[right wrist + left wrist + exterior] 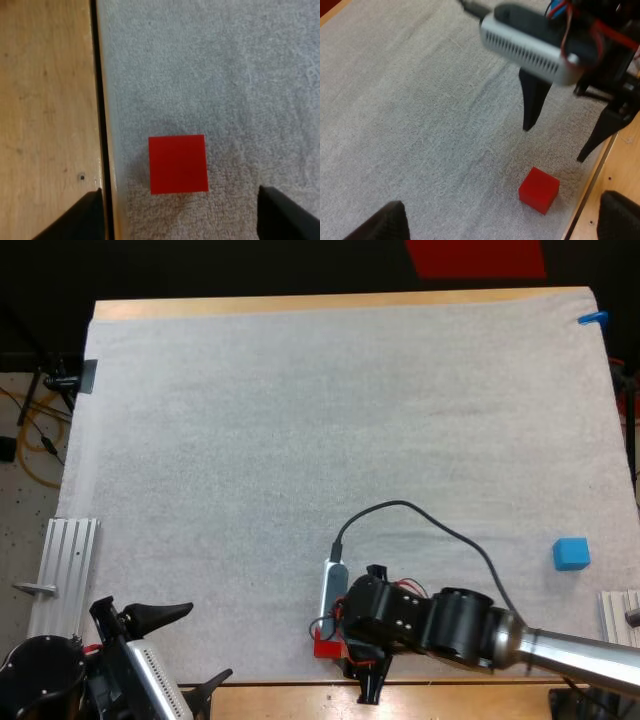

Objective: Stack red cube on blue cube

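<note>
Red cube (pixel 178 164) lies untouched below the right end effector's (pixel 553 144) wide-spread fingers; the high view adds the blue cube (pixel 571 553), well apart. Left end effector (pixel 210 640): wide, empty.

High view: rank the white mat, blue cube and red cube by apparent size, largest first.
1. white mat, by far the largest.
2. blue cube and red cube: not ranked, because the red one is mostly covered. Only its visible part looks smaller.
</note>
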Robot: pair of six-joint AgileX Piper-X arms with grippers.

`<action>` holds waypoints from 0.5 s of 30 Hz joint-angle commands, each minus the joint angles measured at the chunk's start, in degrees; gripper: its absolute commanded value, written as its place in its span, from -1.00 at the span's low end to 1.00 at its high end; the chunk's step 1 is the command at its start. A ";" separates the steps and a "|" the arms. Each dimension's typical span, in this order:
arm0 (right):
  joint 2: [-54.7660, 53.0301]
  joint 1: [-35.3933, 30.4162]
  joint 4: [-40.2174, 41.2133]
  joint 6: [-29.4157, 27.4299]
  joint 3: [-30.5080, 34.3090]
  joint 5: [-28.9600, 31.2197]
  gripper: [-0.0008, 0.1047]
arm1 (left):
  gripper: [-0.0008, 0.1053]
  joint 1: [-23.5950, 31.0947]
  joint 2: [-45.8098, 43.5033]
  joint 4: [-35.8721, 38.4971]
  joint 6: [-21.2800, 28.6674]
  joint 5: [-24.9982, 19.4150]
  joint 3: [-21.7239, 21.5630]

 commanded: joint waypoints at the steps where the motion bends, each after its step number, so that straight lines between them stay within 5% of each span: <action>1: 0.85 0.15 -1.24 0.12 -0.47 -0.59 0.19 | 0.41 -0.21 0.14 -0.24 0.04 0.05 -0.24; 15: 10.06 0.15 -4.75 0.12 -0.47 -1.08 0.19 | 0.41 -0.21 0.14 -0.24 0.04 0.05 -0.24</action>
